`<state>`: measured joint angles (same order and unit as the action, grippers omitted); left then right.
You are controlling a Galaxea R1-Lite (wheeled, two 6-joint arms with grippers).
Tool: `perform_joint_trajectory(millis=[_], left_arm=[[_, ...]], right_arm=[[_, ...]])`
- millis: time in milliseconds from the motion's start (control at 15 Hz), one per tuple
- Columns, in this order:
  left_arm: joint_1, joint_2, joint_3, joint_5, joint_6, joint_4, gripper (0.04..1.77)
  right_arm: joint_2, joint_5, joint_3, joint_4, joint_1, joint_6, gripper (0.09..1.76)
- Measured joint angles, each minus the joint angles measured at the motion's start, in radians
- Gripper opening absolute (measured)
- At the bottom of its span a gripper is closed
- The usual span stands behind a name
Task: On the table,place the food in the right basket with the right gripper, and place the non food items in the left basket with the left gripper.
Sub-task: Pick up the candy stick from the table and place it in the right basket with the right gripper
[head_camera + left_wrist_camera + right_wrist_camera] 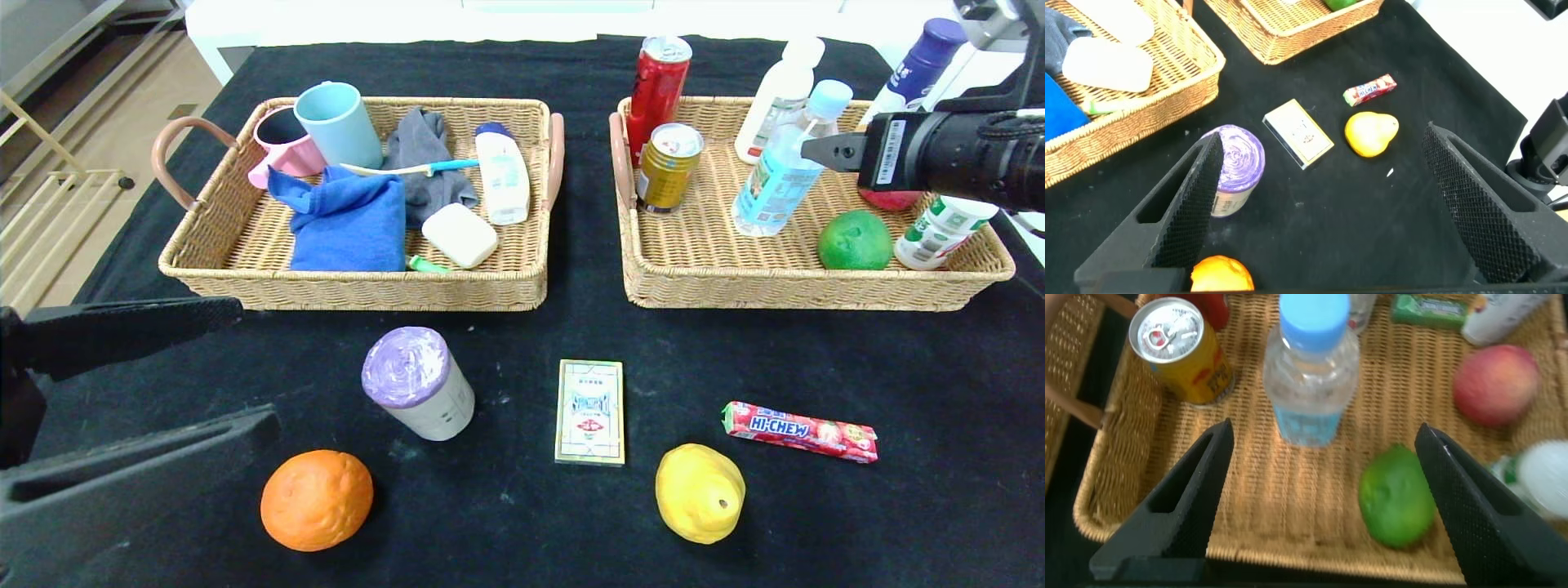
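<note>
Head view shows the right gripper (816, 152) above the right wicker basket (816, 282), fingers spread wide and holding nothing, over a clear water bottle (1311, 376) and green lime (1397, 496). The left gripper (1323, 212), likewise wide open and empty, hovers near-left, seemingly above the purple-capped roll (1234, 167) and round orange (1221, 274).

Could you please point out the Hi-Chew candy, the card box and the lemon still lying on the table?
Hi-Chew candy (800, 432), head view, middle of the red wrapper.
Card box (589, 412), head view, centre of its printed top face.
Lemon (700, 492), head view, middle of its yellow skin.
</note>
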<state>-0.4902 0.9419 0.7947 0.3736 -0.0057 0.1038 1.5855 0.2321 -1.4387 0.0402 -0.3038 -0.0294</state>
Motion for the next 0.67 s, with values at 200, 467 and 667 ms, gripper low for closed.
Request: perform_joint_trajectory(millis=[200,467,667], left_arm=[[0.001,-0.002,0.0,0.0,0.0,0.0,1.76],[0.001,-0.002,-0.001,0.0,0.0,0.0,1.76],[0.001,-0.001,-0.003,0.0,0.0,0.0,1.76]], right_arm=[[-0.092,0.053,0.048,-0.116,-0.05,-0.008,1.66],[-0.18,0.07,0.111,-0.316,-0.126,-0.105,1.68],[-0.217,0.069,0.119,-0.517,-0.171,-0.21,1.69]])
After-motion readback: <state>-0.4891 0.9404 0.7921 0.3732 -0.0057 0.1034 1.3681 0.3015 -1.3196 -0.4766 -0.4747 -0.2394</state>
